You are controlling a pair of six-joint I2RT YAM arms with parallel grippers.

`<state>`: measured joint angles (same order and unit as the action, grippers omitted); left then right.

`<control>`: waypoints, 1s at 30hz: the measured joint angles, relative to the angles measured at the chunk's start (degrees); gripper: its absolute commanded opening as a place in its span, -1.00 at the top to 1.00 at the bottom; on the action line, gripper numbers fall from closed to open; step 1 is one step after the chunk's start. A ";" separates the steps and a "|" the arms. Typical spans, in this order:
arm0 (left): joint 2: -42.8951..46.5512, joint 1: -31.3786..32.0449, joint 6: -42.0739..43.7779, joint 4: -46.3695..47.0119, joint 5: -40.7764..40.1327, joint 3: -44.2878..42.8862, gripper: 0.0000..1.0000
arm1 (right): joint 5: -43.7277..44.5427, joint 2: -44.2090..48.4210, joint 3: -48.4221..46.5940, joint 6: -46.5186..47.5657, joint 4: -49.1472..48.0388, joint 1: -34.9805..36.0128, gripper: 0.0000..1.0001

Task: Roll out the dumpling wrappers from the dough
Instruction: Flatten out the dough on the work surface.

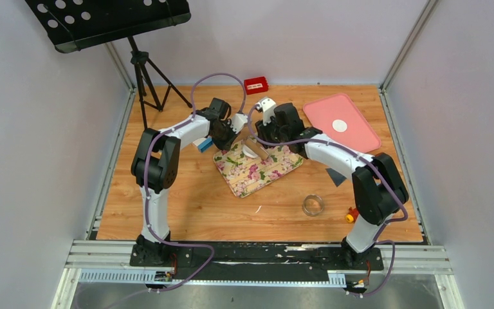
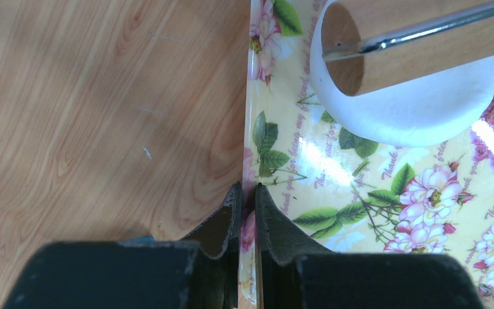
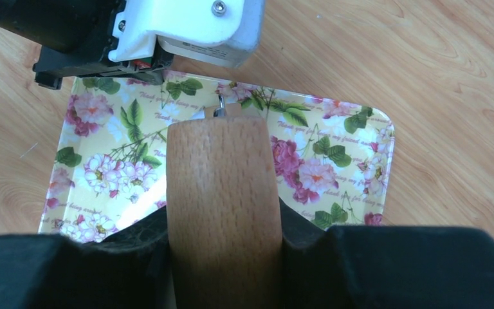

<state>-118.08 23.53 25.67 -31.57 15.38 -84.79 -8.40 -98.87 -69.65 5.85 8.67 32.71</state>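
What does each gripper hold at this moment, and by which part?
The right gripper holds the wooden rolling pin by its wooden handle. The left gripper pinches the floral tray at its edge.

Item count, this frame:
- dough piece: 1
- round wrapper: 1
- pink tray: 1
- floral tray: 1
- wooden rolling pin: 1
- metal ring cutter: 1
- red box: 1
- blue-and-white block: 1
- music stand: 1

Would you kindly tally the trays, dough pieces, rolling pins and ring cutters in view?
Trays: 2 (floral tray, pink tray)
Dough pieces: 2 (dough, wrapper)
Rolling pin: 1
Ring cutter: 1
Total: 6
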 measured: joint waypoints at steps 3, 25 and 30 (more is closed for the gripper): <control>0.00 0.00 0.00 0.00 0.00 0.00 1.00 | 0.76 0.15 0.28 -0.02 0.00 0.02 1.00; 0.00 0.00 0.00 0.00 0.00 0.00 1.00 | 7.39 3.34 2.58 4.79 5.16 -1.18 1.00; 0.00 0.00 0.00 -0.02 0.02 0.00 1.00 | 6.08 6.88 4.68 9.88 7.91 -1.20 1.00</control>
<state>-118.08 23.53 25.67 -31.59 15.40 -84.79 -2.33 -91.98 -64.97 15.73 16.58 31.51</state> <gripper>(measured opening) 0.137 0.326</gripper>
